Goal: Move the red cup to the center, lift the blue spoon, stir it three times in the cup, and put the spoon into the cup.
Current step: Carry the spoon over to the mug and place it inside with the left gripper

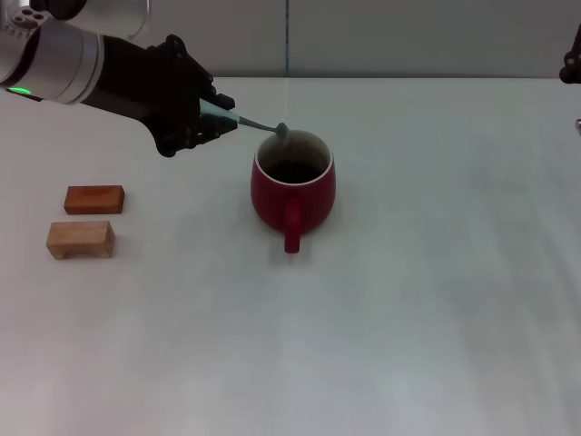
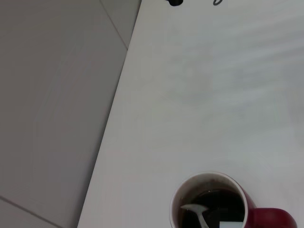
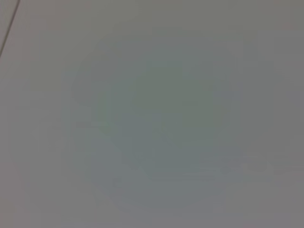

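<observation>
The red cup (image 1: pixel 293 186) stands near the middle of the white table, handle toward me, dark inside with a pale rim. My left gripper (image 1: pixel 221 118) is shut on the light-blue handle of the blue spoon (image 1: pixel 259 125), just left of the cup. The spoon slants down to the right, its grey bowl hanging at the cup's far-left rim. In the left wrist view the cup (image 2: pixel 270 219) is seen from above with the spoon's bowl (image 2: pixel 194 209) over its dark inside. My right gripper (image 1: pixel 572 62) is parked at the far right edge of the head view.
Two small wooden blocks lie at the left of the table, a reddish one (image 1: pixel 93 199) behind a paler one (image 1: pixel 81 239). The table's far edge (image 1: pixel 408 79) runs behind the cup.
</observation>
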### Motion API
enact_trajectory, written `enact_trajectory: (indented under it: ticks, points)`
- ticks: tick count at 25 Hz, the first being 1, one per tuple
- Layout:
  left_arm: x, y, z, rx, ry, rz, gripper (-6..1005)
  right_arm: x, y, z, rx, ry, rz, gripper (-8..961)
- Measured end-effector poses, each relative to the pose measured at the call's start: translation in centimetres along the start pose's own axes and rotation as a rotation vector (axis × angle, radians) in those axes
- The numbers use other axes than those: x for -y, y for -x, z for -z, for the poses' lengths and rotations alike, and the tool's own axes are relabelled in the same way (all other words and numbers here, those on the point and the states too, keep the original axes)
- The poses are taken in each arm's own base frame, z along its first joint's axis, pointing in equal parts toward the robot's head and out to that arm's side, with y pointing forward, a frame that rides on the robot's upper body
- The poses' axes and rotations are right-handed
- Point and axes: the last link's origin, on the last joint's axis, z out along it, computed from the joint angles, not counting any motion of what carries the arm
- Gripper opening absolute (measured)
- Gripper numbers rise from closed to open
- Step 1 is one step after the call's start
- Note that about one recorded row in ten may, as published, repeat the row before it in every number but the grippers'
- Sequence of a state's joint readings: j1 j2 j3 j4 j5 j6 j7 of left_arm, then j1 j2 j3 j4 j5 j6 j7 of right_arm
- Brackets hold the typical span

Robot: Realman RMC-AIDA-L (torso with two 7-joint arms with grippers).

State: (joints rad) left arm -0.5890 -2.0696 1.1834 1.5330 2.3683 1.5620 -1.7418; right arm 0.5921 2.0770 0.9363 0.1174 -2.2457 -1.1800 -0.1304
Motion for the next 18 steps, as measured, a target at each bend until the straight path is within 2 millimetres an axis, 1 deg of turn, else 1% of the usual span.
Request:
enact_trajectory:
  ticks: [8,11,18]
  points:
    - [-0.1,0.1,-0.7,0.047,0.007,-0.028,171,0.0,0.1,0.0,0.004,0.001,-0.001,5]
    - [-0.2,-0.1,-1.3,0.077,0.016,-0.053,171,0.0,0.1,0.0,0.004,0.001,-0.001,5]
    - [-0.3,-0.7,-1.8,0.101,0.038,-0.079,171,0.0,0.0,0.0,0.003,0.000,-0.001,5]
